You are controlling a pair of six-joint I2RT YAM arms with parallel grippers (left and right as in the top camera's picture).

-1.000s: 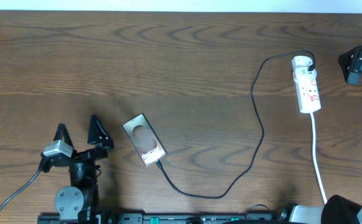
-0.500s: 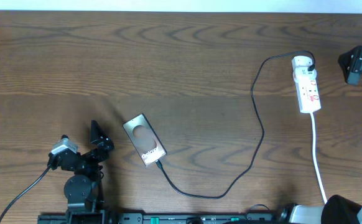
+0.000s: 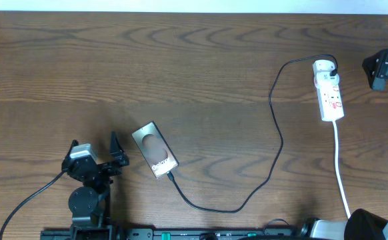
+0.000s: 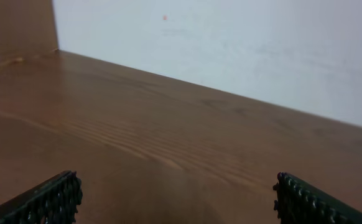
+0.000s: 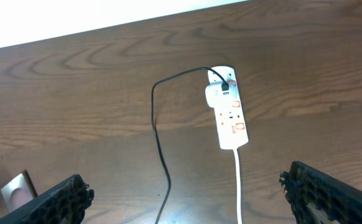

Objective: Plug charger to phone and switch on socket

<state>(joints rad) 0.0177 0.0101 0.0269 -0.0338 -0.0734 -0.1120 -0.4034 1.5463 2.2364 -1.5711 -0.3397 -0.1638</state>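
The phone (image 3: 154, 151) lies flat, left of centre near the front; its corner shows in the right wrist view (image 5: 14, 186). The charger (image 3: 274, 143), a thin black cable, runs from the phone's near end in a loop up to the top of the socket (image 3: 330, 93). It also shows in the right wrist view (image 5: 159, 143). The socket (image 5: 232, 118) is a white strip with red marks and a white adapter at its top. My left gripper (image 3: 95, 149) is open and empty, left of the phone (image 4: 178, 190). My right gripper (image 5: 184, 183) is open and empty, high above the table.
The socket's white cord (image 3: 341, 167) runs down to the front edge at the right. A black arm part (image 3: 386, 70) sits at the right edge beside the socket. The left arm's base and cable (image 3: 81, 207) are at the front left. A pale wall borders the far edge.
My left gripper has turned and shifted slightly right and toward the front edge, still open. Phone, charger and socket have not moved.
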